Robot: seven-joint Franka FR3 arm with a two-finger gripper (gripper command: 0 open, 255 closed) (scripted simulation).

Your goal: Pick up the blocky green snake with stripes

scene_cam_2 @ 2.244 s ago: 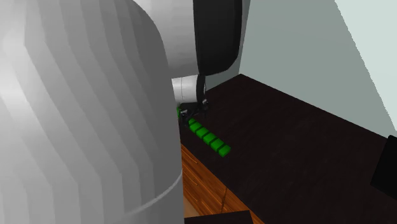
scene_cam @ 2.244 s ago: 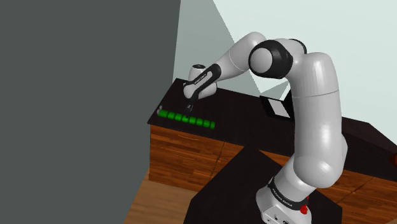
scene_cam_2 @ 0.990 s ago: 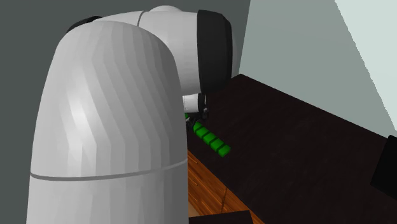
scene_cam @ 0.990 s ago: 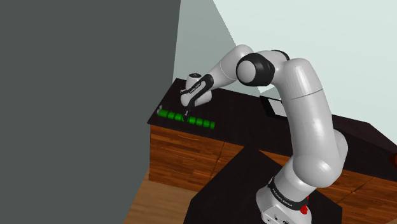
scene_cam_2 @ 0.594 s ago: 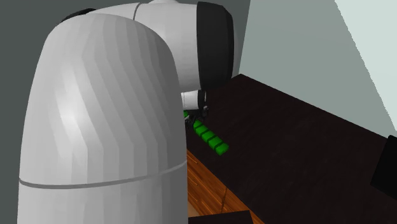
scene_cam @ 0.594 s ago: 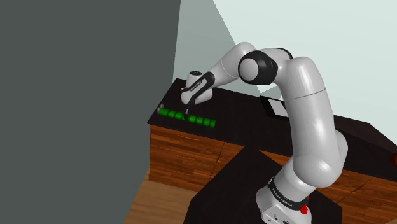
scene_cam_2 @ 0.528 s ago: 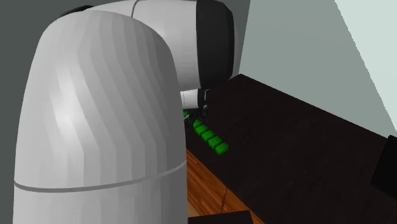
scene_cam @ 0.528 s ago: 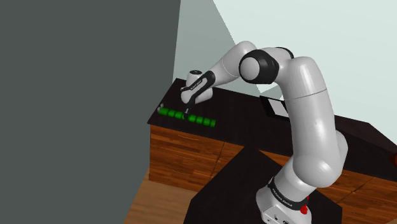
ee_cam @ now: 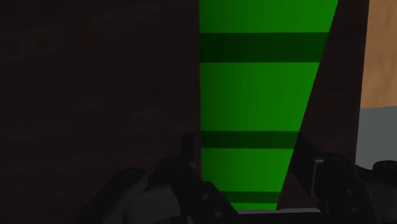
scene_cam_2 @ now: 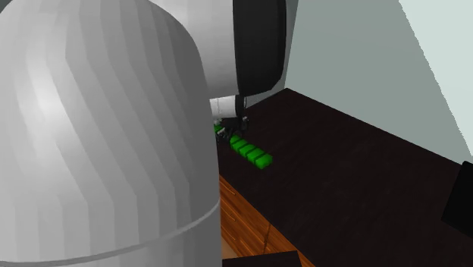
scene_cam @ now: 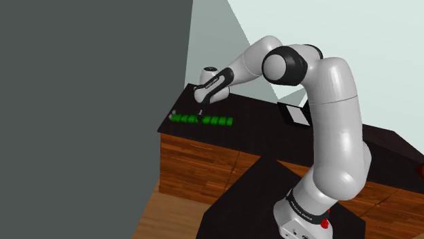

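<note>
Gripping blocky bright-green snake (ee_cam: pixel 264 95) w/ dark-green stripes, fingers (ee_cam: pixel 186 153) closed on its sides.

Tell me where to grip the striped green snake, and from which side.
Grip the green snake near its middle, across its narrow width, from straight above: it is a long, thin row of blocks, stretched level along the counter. The gripper clasps it that way.
</note>
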